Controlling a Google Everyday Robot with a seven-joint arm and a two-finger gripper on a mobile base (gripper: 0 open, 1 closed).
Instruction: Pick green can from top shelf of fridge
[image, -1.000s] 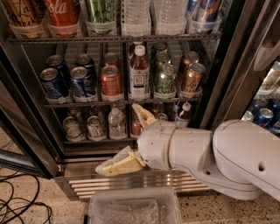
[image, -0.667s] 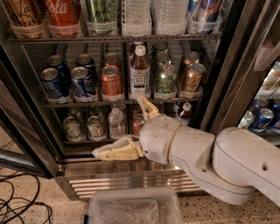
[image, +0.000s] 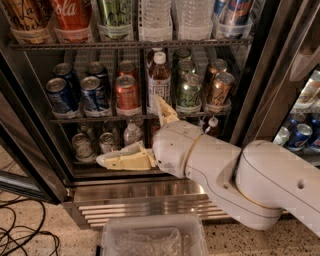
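Tool splayed low, green can beside Cola

The fridge stands open before me, and my way in lies between its left frame and its right post. My gripper is low, before the bottom rack, with the fingers spread wide. The upper finger rises in front of the foot of the tall bottle on the middle rack. On the top shelf the green can sits tight between the red cola can at left and a water bottle at right. Its front face is free. Near, on the floor, a plastic bin stands under my arm.
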